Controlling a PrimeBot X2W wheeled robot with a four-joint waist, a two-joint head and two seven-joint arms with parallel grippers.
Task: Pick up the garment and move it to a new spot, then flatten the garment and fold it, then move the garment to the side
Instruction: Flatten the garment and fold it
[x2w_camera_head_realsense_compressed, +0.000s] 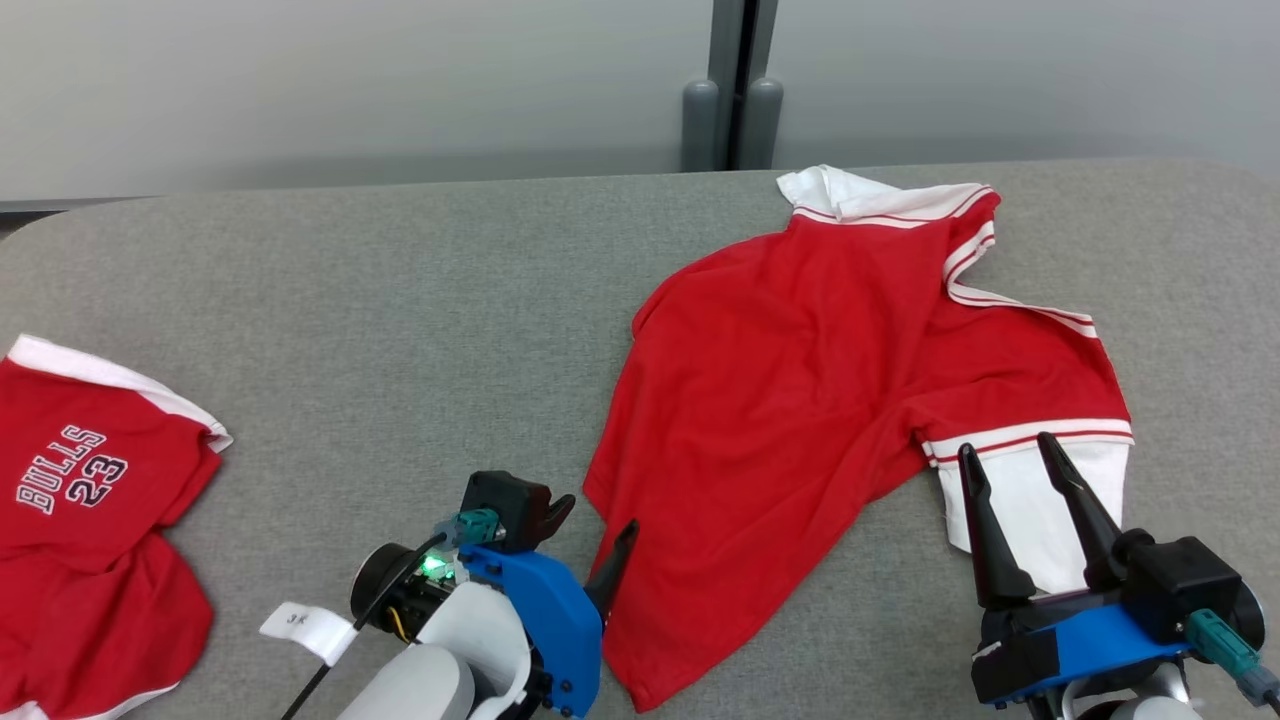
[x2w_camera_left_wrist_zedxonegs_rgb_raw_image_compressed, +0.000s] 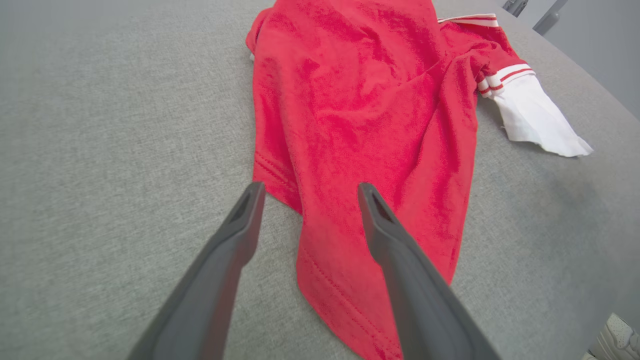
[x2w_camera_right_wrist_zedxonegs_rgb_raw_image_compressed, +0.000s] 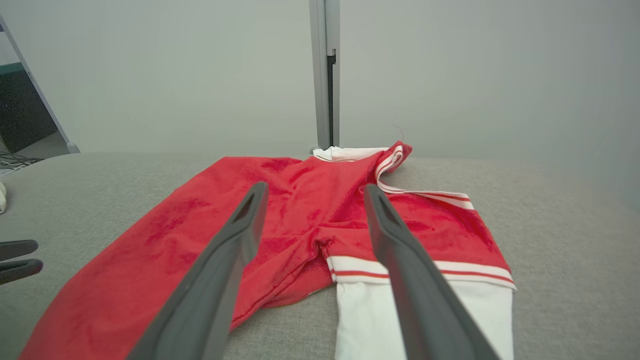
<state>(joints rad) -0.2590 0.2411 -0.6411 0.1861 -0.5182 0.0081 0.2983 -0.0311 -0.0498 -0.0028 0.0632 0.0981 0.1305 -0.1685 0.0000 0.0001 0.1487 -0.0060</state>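
The garment is a red top with white striped trim and white sleeve ends. It lies spread and creased on the right half of the grey table. My left gripper stands open at the garment's near-left hem corner, holding nothing. In the left wrist view the left gripper hangs just over that hem of the garment. My right gripper is open above the white sleeve end. From the right wrist its fingers frame the garment without touching it.
A second red garment printed "BULLS 23" lies at the table's left edge. A grey wall with a vertical post runs behind the table. A white shoe shows beyond the table's edge.
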